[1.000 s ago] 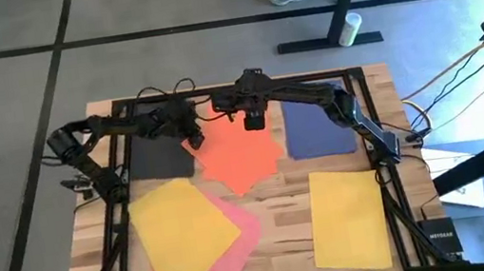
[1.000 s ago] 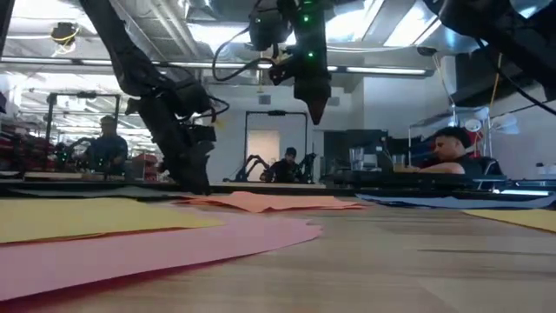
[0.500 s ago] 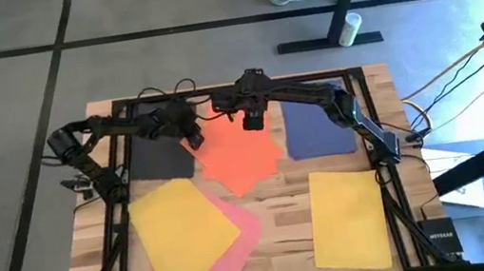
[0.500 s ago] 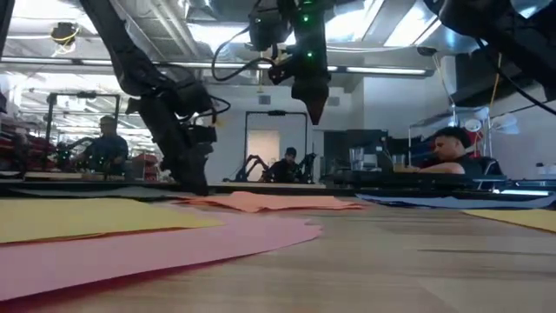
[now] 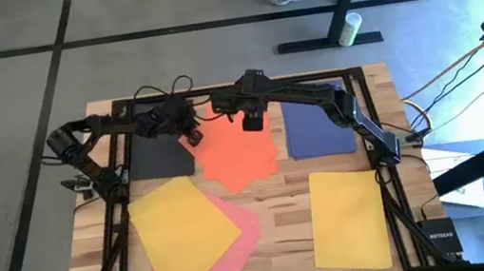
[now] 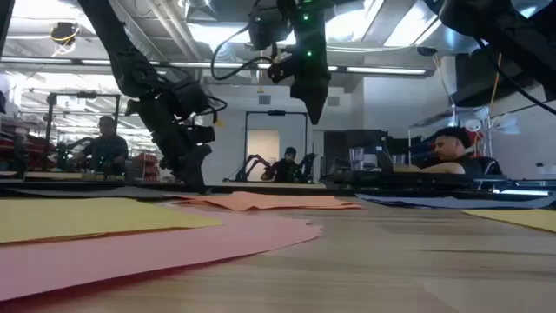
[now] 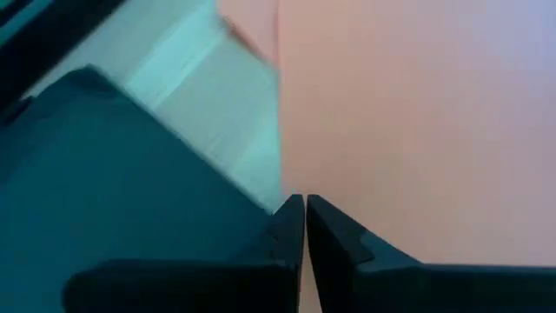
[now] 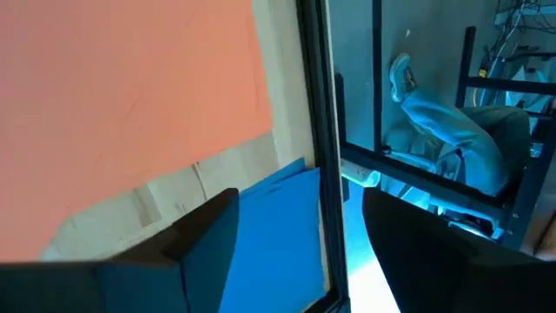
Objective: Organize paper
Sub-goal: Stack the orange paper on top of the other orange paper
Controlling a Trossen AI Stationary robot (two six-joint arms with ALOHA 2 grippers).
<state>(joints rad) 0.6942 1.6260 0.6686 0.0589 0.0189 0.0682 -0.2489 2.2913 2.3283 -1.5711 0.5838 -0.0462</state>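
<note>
the left gripper (image 5: 193, 139) sits low at the left edge of the orange-red sheet (image 5: 238, 146), at about 11 o'clock from table centre; its fingers (image 7: 291, 228) are pressed together, tips meeting right at that sheet's edge beside the black sheet (image 5: 161, 154) (whether paper is pinched between them, i cannot tell). the right gripper (image 5: 251, 122) hangs above the far part of the orange-red sheet at 12 o'clock, clear of the paper, its fingers (image 8: 204, 230) spread wide apart.

the navy blue sheet (image 5: 318, 126) lies at 1 o'clock, a thin strip of bare wooden table (image 5: 283, 216) between it and the orange-red one. a yellow sheet (image 5: 184, 229) at 8 o'clock overlaps the pink sheet (image 5: 231, 252), which pokes out beneath toward 6 o'clock. a second yellow sheet (image 5: 348, 218) lies alone at 4 o'clock. open wood runs down the middle between the two yellow sheets.

the low view shows the orange-red sheet's near edge (image 6: 269, 202) lifted and rumpled off the table, and the left gripper's tip (image 6: 195, 178) down at table level, neither readable from above. it also shows seated people (image 6: 447, 148) in the room behind. the right wrist view catches the black frame rail (image 8: 321, 130) along the table's far edge, close behind both sheets.
</note>
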